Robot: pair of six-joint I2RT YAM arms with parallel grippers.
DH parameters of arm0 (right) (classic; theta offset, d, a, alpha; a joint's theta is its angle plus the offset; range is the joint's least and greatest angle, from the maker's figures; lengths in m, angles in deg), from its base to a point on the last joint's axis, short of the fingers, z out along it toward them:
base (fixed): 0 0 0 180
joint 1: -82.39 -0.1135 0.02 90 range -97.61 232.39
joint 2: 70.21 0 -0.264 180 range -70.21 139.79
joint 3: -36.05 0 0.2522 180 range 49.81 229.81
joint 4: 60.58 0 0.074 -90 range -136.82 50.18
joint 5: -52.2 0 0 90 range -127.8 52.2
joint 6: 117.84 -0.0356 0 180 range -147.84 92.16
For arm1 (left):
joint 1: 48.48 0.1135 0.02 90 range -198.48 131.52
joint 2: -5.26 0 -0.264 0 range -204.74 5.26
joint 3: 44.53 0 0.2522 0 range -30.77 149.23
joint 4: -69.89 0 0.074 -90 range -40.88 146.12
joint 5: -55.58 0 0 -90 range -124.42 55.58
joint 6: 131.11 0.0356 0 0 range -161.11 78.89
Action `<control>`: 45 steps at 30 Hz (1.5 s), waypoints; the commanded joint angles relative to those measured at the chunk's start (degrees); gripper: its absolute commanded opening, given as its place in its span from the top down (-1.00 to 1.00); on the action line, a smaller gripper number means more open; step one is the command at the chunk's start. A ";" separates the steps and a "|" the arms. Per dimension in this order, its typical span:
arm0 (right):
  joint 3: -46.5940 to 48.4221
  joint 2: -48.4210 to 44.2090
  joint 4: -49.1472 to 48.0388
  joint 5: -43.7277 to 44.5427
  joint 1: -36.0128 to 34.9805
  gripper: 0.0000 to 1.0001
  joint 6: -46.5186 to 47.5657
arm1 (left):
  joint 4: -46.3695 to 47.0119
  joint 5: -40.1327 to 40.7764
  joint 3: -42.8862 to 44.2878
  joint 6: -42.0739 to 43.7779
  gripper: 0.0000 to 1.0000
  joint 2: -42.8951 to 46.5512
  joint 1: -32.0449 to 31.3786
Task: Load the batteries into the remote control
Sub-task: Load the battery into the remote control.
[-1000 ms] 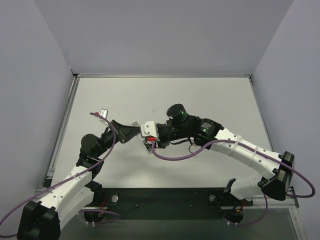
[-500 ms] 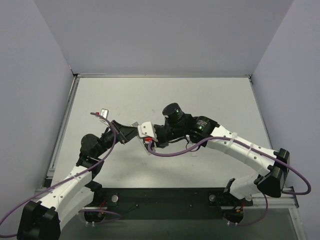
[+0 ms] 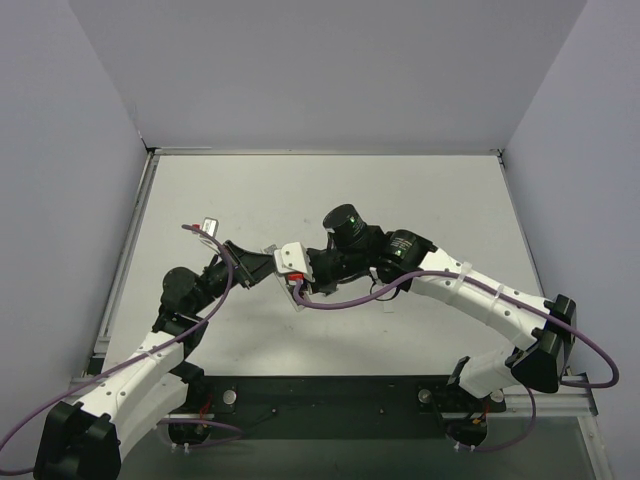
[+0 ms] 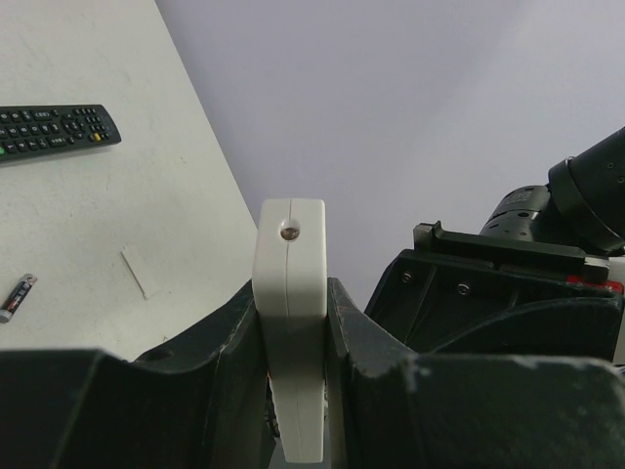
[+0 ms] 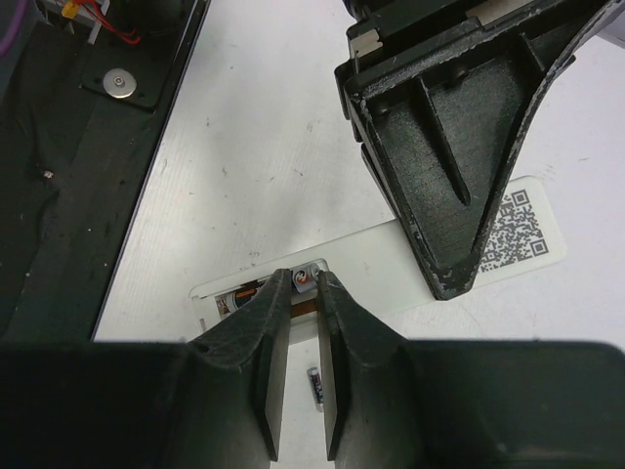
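My left gripper [image 4: 290, 391] is shut on the white remote control [image 4: 290, 293] and holds it edge-up above the table. In the right wrist view the remote's back [image 5: 391, 259] faces the camera, with its battery bay open at the left end. My right gripper [image 5: 305, 293] is shut on a battery [image 5: 305, 281] at that bay, and a labelled stretch of battery [image 5: 234, 298] shows in the bay beside the fingers. Another battery [image 5: 314, 386] lies on the table below and also shows in the left wrist view [image 4: 17, 296]. In the top view the grippers meet at mid-table [image 3: 295, 275].
A long black many-buttoned remote [image 4: 54, 129] lies on the table beyond the loose battery. A thin pale strip [image 4: 139, 272] lies flat near it. The remote's back carries a QR-code label [image 5: 518, 230]. The dark base rail [image 5: 88, 147] runs along the table's near edge.
My right arm has shifted slightly left, bringing its gripper closer onto the remote held by the left gripper. The left arm has stayed put.
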 commanded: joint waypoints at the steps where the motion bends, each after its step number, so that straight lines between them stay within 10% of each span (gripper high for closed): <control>1: 1.80 1.10 2.15 -3.27 0.22 0.77 0.89 | 3.14 -0.04 3.46 -0.46 1.00 0.69 -0.28; 36: -2.51 3.47 4.97 1.04 -2.33 0.92 -1.57 | 4.55 1.80 3.99 -0.29 1.00 2.01 -0.28; 45: -1.89 -1.70 1.29 5.69 -2.51 0.38 -9.12 | -6.43 5.05 1.62 8.85 1.00 4.20 -0.28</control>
